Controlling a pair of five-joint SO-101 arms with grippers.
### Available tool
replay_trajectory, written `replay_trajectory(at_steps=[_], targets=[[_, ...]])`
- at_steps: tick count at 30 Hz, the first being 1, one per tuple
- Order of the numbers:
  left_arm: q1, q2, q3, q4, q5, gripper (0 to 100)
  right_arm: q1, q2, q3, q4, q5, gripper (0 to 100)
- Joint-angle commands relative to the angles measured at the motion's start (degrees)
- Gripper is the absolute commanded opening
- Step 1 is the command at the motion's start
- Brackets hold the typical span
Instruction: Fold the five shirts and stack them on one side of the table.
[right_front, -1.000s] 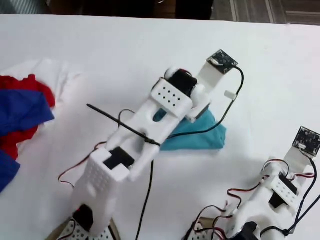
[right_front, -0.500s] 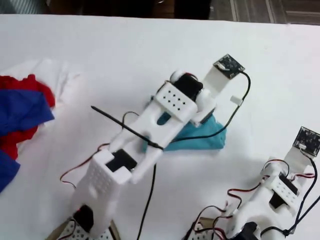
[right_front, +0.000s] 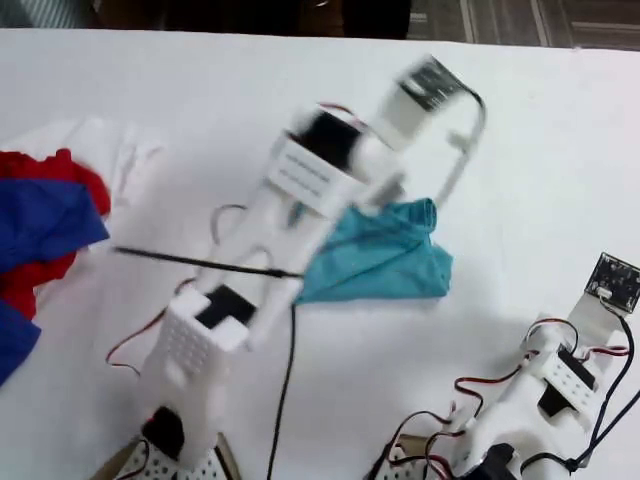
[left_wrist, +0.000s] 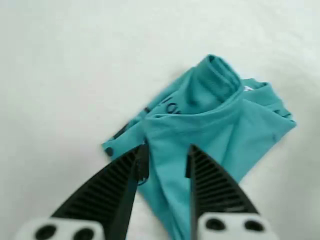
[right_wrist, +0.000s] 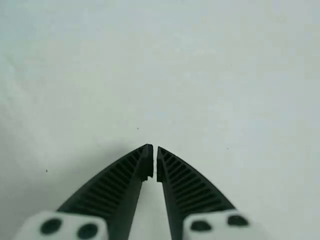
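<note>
A folded teal shirt (right_front: 390, 258) lies right of the table's middle. The left wrist view looks down on the teal shirt (left_wrist: 215, 115), a rumpled fold with its collar end turned up. My left gripper (left_wrist: 167, 152) hangs above the shirt's far edge, open, with nothing pinched between its black fingers (left_wrist: 125, 185). The left arm (right_front: 300, 190) stretches over the middle of the table, partly covering the shirt. Over bare tabletop, my right gripper (right_wrist: 150, 162) is shut and holds nothing. The right arm (right_front: 560, 380) stays folded back at the front right corner.
A loose heap of shirts sits at the left edge: red (right_front: 55, 172), blue (right_front: 45, 228) and white (right_front: 115, 145). The white table (right_front: 200, 80) is bare along the back and on the right. Cables trail from both arm bases at the front.
The left arm has swung up and to the left, off the teal shirt, so more of the shirt is uncovered. The right arm has stayed where it was.
</note>
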Motion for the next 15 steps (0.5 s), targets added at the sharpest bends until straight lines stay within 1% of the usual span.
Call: replay_trajectory(at_steps=[1, 3, 5, 8, 12, 15], targets=[[-7.56, -1.41, -6.9, 4.22, -0.44, 5, -0.22, -1.8, -0.53, -0.92, 0.0, 2.1], [-11.16, -1.58, -8.48, 4.48, -0.44, 2, -0.22, -1.8, -0.53, -0.92, 0.0, 2.1], [-14.07, -2.9, -8.48, 4.48, -0.44, 3, -0.22, -1.8, -0.53, -0.92, 0.0, 2.1], [-16.53, -9.05, -5.23, 4.57, -0.53, 3, -0.22, -1.8, -0.53, -0.92, 0.0, 2.1], [-19.25, -21.54, 6.11, 4.48, -0.79, 3, -0.22, -1.8, -0.53, -0.92, 0.0, 2.1], [-23.65, -30.51, 18.33, 4.22, -0.79, 3, -0.22, -1.89, -0.44, -0.92, 0.09, 2.1]])
